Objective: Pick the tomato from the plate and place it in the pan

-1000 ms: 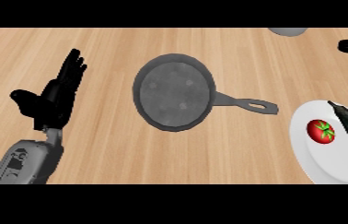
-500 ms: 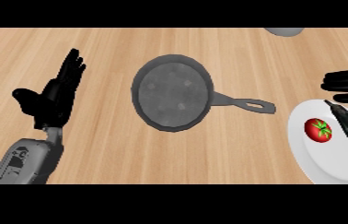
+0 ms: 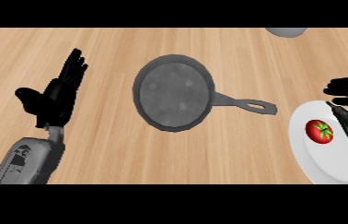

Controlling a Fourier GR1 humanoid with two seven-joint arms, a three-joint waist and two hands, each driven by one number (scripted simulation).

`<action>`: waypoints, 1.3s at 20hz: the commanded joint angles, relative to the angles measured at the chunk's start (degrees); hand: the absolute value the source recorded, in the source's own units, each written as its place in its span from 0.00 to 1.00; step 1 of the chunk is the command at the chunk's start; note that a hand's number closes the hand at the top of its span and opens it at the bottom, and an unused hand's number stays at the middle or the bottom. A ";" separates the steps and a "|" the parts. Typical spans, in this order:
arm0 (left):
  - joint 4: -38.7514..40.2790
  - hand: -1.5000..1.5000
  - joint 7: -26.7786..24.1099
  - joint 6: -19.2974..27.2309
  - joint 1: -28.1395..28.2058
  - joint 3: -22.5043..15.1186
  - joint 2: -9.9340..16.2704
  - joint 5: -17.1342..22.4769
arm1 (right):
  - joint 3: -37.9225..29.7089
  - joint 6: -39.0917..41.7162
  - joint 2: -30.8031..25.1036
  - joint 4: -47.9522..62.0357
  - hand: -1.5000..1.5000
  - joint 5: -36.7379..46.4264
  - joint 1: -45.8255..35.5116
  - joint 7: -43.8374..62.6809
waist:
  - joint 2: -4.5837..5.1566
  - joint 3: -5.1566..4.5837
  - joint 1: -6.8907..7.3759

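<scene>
A small red tomato with a green stem cap (image 3: 319, 131) lies on a round white plate (image 3: 306, 154) at the right edge of the wooden counter (image 3: 102, 48), toward the plate's far half. Just beyond it, at the plate's far right rim, black fingers of the robot's right hand (image 3: 338, 90) enter from the right edge; one thin dark object lies on the plate just right of the tomato, apart from it. Most of that hand is cut off by the edge, so whether its fingers are spread or curled cannot be told. Left of the plate, in the middle of the counter, sits a round dark grey metal pan (image 3: 173, 93), its handle pointing right toward the plate and ending short of the rim. Far to the left, the robot's left hand (image 3: 54, 91) rests on its grey forearm, fingers straight and close together pointing away, thumb out to the left, holding nothing. A pale grey rounded object (image 3: 289, 31) shows at the far right edge.
</scene>
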 commanded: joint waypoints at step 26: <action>-0.54 0.50 0.43 0.61 1.47 1.51 -2.62 -2.82 | 14.40 -13.65 15.93 22.09 0.00 24.80 -11.51 -13.42 | -0.75 -0.09 -1.78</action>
